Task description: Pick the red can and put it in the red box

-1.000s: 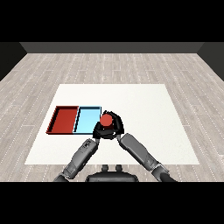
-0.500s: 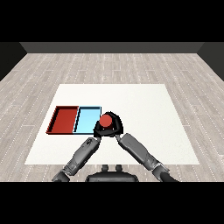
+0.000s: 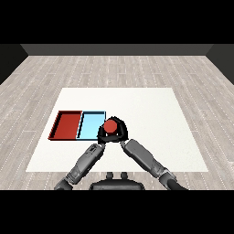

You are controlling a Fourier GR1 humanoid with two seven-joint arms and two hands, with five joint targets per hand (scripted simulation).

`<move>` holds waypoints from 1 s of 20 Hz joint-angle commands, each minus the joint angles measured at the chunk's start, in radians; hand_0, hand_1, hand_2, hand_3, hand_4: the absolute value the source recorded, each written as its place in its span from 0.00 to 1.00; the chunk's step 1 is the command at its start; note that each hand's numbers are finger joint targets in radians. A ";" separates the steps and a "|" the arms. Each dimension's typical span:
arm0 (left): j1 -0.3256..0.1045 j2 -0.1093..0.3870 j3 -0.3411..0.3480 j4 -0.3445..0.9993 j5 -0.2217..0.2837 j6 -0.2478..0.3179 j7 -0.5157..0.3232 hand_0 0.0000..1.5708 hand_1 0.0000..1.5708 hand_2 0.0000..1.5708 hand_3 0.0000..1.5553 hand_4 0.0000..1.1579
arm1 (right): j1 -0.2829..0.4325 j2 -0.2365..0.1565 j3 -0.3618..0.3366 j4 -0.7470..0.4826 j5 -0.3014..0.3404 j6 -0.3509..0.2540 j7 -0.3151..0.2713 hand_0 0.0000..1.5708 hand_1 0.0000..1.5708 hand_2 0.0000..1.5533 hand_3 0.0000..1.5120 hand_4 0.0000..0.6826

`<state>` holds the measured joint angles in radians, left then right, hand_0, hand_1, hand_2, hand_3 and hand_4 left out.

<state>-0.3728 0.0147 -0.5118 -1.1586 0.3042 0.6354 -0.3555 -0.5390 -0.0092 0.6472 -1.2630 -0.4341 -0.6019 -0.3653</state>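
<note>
Clearly the red can (image 3: 109,125) sat just beside the right edge of the light blue tray (image 3: 90,125), upright as far as could be judged, its red top showing between black fingers; the right hand (image 3: 120,131) was curled round it from the right side, and the left hand (image 3: 103,135) lay close against its lower left, though whether those fingers were bent or straight could not be told. Both forearms met at the can, so its body was mostly hidden; whether it rested on the table (image 3: 151,109) or hung above could not be told. The main risk, in my judgement, was the route; the can would have to cross the whole blue tray to reach the red tray (image 3: 67,124), and releasing early would land it in the wrong one; the crowding left hand could also knock it. Both of the 2 trays appeared to hold nothing.
</note>
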 commanded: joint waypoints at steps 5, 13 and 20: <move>-0.017 -0.014 0.032 -0.024 -0.038 0.023 0.035 1.00 1.00 0.97 0.94 0.97 | 0.029 0.008 -0.011 -0.040 0.133 0.015 0.089 0.00 0.00 0.00 0.00 0.00; 0.009 -0.014 0.008 -0.046 -0.025 0.039 0.028 1.00 1.00 1.00 0.97 0.98 | 0.029 0.009 -0.101 -0.005 0.113 0.080 0.043 0.00 0.00 0.00 0.00 0.00; 0.068 0.013 0.075 -0.053 -0.081 -0.019 0.054 1.00 1.00 1.00 0.96 0.99 | 0.113 -0.060 -0.191 -0.180 0.171 0.089 0.085 0.00 0.00 0.00 0.00 0.00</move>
<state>-0.3428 0.0130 -0.4523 -1.1853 0.2434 0.6211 -0.3083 -0.4759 -0.0229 0.5130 -1.3660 -0.2688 -0.5370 -0.2757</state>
